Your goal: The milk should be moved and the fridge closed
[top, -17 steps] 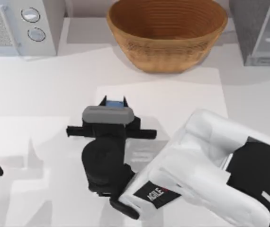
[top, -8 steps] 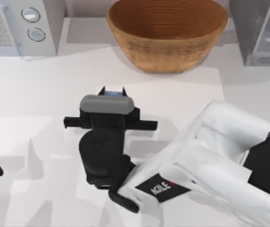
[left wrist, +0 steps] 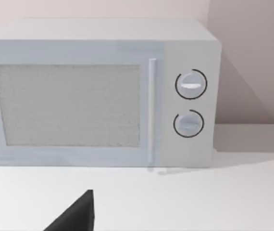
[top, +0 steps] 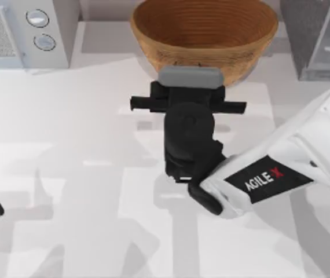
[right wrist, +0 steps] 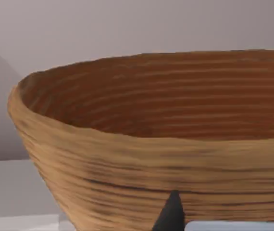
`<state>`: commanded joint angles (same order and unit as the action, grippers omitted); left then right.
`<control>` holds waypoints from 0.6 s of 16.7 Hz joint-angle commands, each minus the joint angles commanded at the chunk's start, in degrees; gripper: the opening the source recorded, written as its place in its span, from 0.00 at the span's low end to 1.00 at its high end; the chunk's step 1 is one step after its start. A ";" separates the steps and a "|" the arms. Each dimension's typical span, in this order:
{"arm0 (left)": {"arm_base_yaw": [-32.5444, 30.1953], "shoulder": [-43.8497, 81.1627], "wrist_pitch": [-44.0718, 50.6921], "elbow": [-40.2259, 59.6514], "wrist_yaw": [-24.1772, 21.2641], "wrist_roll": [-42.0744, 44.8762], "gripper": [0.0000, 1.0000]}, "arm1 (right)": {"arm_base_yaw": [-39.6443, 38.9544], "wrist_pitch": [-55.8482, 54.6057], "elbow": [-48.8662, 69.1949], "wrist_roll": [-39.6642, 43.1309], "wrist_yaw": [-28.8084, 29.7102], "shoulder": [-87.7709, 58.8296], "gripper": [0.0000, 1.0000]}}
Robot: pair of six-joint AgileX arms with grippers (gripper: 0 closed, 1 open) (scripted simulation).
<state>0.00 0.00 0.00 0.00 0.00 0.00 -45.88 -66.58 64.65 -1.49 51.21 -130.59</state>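
Right gripper (top: 189, 76) at the basket (top: 204, 40) rim – grip unclear; left wrist view faces the microwave (left wrist: 98, 94)

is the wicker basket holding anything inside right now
No: the top view looks straight into the basket and only its bare ribbed inside shows, while the right gripper sits just in front of the near rim.

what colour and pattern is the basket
Warm orange-brown, woven in horizontal ridged bands. The basket shows this best in the right wrist view.
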 joint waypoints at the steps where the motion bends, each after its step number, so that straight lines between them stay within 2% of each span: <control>1: 0.00 0.00 0.00 0.00 0.00 0.00 1.00 | 3.55 0.09 -3.17 0.03 -3.73 3.42 0.00; 7: 0.00 0.00 0.00 0.00 0.00 0.00 1.00 | 28.28 1.41 -25.85 0.34 -31.44 27.58 0.00; 10: 0.00 0.00 0.00 0.00 0.00 0.00 1.00 | 38.63 2.20 -35.90 0.48 -42.50 37.93 0.00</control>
<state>0.00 0.00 0.00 0.00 0.00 0.00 -7.25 -64.38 28.75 -1.00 8.71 -92.66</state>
